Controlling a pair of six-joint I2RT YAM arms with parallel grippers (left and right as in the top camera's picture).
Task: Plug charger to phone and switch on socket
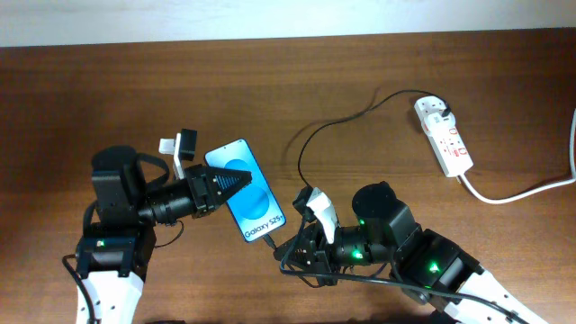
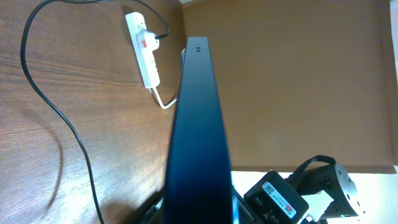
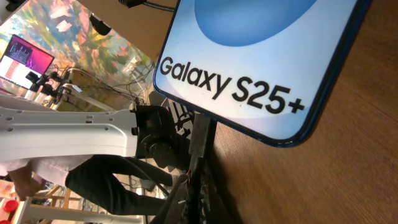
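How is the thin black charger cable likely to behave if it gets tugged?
Probably floppy: the charger hangs in a loose curve above the table. Likely light, being so thin. Its plug looks seated in the socket, so a hard tug might drag that strip.

Soft, even light warms the table [image 1: 270, 90]; shadows are faint. The phone [image 3: 261, 37] screen glows bright; in the left wrist view its edge blurs toward 6 o'clock.

Glossy glass on the phone [image 1: 258, 212], smooth white plastic on the socket [image 1: 445, 139], matt black sheath on the charger [image 1: 301, 162], grained brown wood for the table [image 1: 108, 90].
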